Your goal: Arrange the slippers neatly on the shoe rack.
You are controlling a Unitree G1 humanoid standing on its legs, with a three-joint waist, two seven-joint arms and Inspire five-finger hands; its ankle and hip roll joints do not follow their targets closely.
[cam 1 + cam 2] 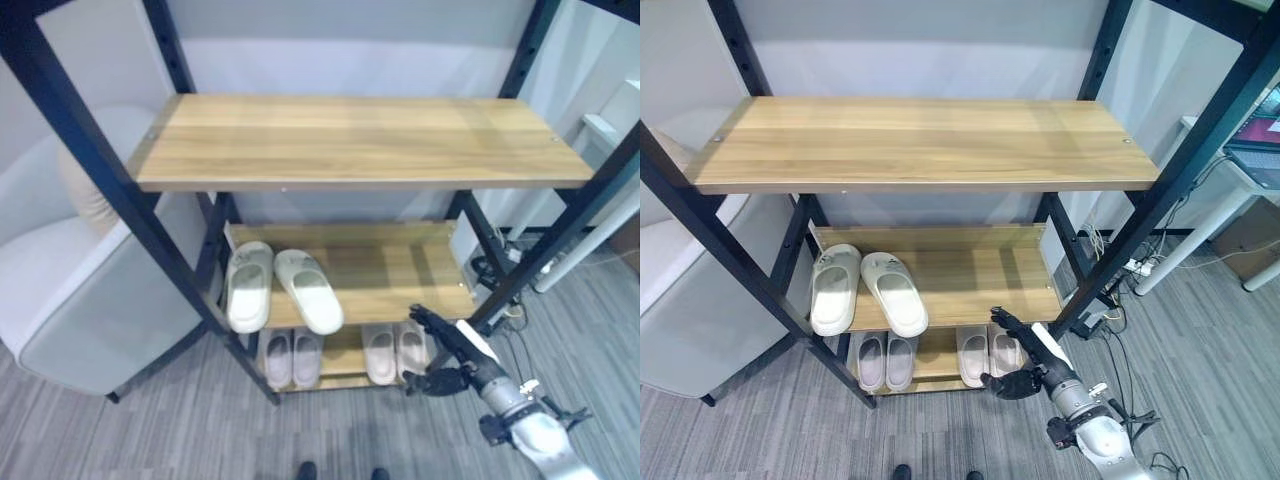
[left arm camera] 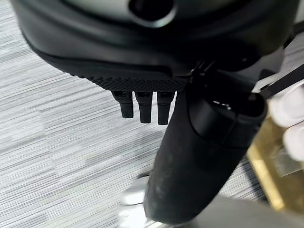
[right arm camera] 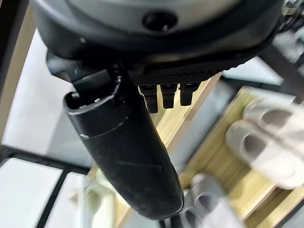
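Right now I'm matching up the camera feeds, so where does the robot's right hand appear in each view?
Left eye view: right hand at lower right, fingers straight, before the rack's bottom shelf.
Right eye view: lower centre-right, same pose.
Right wrist view: its dark bulk and thumb, close up.
Left wrist view: this one is the left hand, over grey floor.
Landmark: the pale slippers on the bottom shelf.

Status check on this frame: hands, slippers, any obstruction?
Right hand open, empty, at rack's right front. Left hand open over floor. White pair on middle shelf, splayed; two pairs on bottom shelf. Nothing blocking.
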